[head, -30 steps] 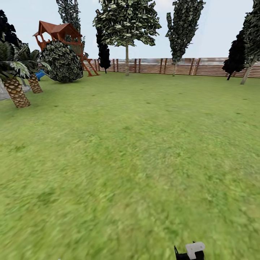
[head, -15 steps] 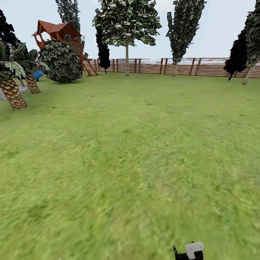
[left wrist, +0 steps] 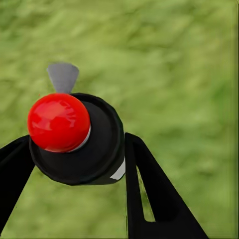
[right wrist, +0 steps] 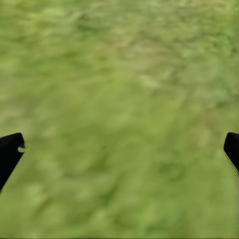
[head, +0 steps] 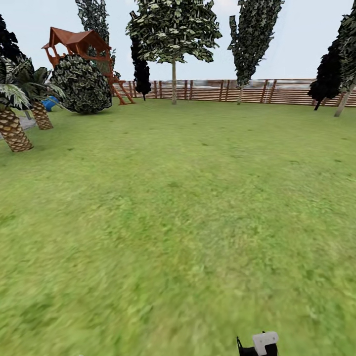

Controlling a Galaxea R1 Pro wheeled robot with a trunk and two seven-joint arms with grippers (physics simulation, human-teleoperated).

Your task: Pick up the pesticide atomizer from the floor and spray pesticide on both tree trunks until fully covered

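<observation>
The left claw is clamped on the pesticide atomizer, its two black fingers pressed against either side of the black body, with the red ball top and a grey nozzle showing above the grass. The right claw is spread wide, nothing between its tips, over the lawn. Far across the grass, a tall tree with a pale bare trunk stands just before the wooden fence. A palm and a play tower stand at the left.
</observation>
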